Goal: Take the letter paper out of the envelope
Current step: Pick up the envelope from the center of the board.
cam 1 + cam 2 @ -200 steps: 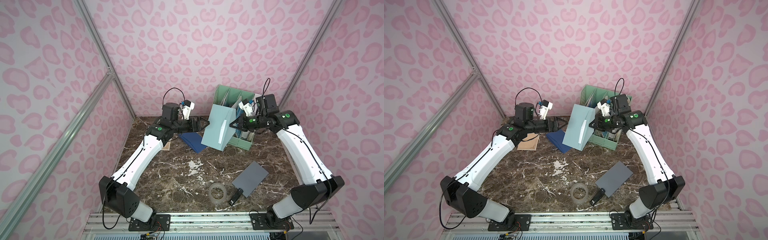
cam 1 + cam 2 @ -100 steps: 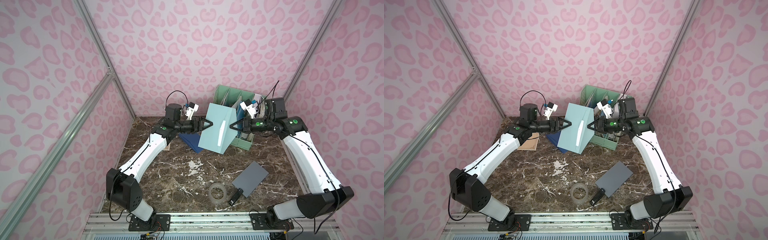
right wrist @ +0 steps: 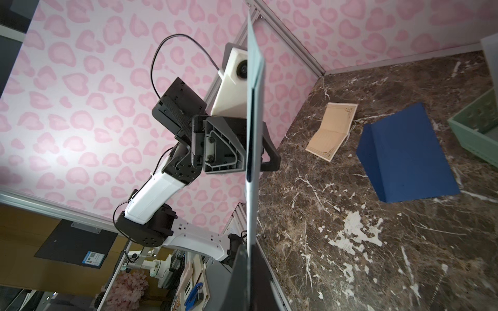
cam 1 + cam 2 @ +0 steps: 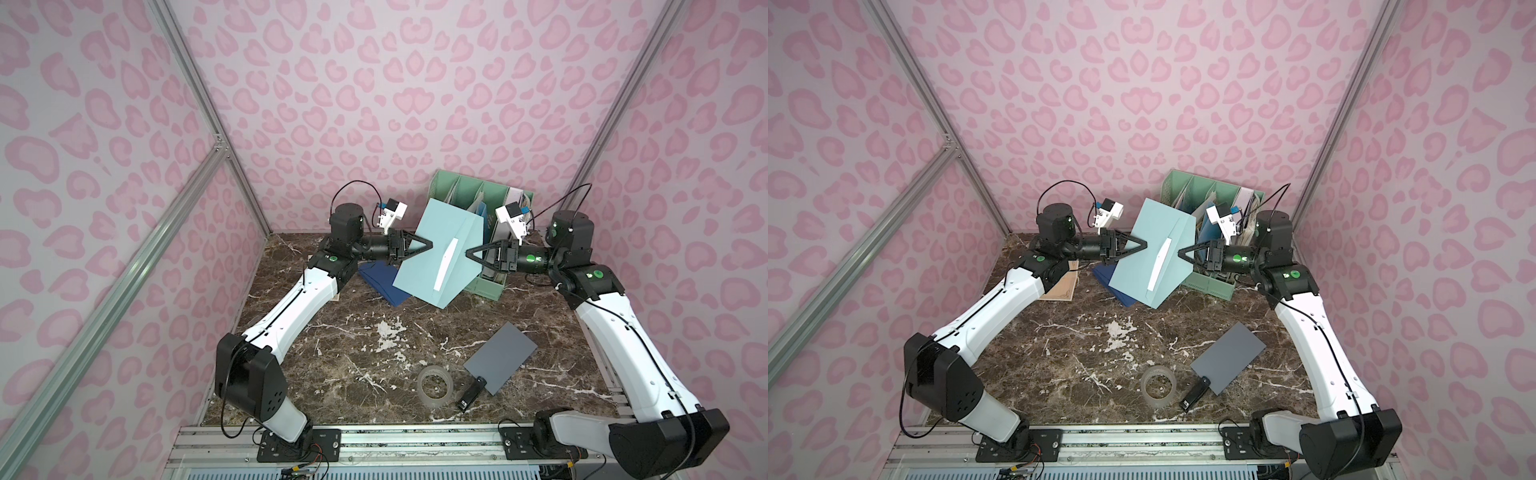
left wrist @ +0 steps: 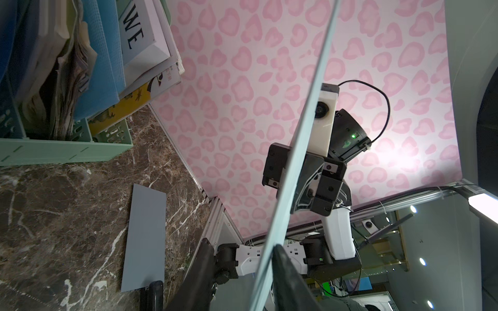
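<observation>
Pale blue envelope [image 4: 419,253], navy card [image 4: 380,280], grey sheet [image 4: 500,357], mint-green rack [image 4: 492,286], brown white-veined marble table [image 4: 353,357], pink leopard-spot walls [image 4: 374,83].

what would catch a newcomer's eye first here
A pale blue envelope held up between the two arms at the back of the marble table, the right gripper pinching one side and the left gripper straddling the opposite edge. Then the pink-patterned walls on three sides.

Probably a lab test cell — patterned walls [image 4: 374,104], aluminium frame [image 4: 208,124].

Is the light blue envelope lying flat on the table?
No, the light blue envelope is raised above the table, pinched at one edge by the right gripper.
</observation>
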You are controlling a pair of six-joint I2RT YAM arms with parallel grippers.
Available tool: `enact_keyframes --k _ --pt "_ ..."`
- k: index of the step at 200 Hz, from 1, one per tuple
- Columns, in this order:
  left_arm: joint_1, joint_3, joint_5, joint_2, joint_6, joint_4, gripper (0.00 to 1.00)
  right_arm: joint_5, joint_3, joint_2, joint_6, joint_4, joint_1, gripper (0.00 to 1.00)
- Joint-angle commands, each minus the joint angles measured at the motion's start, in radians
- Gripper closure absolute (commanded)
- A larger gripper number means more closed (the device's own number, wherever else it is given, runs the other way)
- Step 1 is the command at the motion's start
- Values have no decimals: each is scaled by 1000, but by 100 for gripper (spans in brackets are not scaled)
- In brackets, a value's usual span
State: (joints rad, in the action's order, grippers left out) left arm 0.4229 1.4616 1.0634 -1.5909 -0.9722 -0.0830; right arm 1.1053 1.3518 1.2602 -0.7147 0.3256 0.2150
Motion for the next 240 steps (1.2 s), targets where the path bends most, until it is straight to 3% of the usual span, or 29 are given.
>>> enact_keyframes --k 1,22,50,75,176,240 --pt "-3 1 21 16 -47 -59 77 74 1 -4 -38 -133 -11 100" --pt "-1 10 14 18 -84 -81 88 103 -9 -8 -25 -143 -22 100" --pt "5 26 21 24 -98 -72 90 89 -41 -15 -37 -182 -33 65" --pt "14 22 21 38 -77 -31 91 68 -94 -18 -150 -355 -49 54" --pt "39 24 12 58 -16 38 95 -21 -17 88 -186 -304 -54 49" --pt "40 48 -26 64 98 182 97 -63 108 124 -103 -78 -35 41"
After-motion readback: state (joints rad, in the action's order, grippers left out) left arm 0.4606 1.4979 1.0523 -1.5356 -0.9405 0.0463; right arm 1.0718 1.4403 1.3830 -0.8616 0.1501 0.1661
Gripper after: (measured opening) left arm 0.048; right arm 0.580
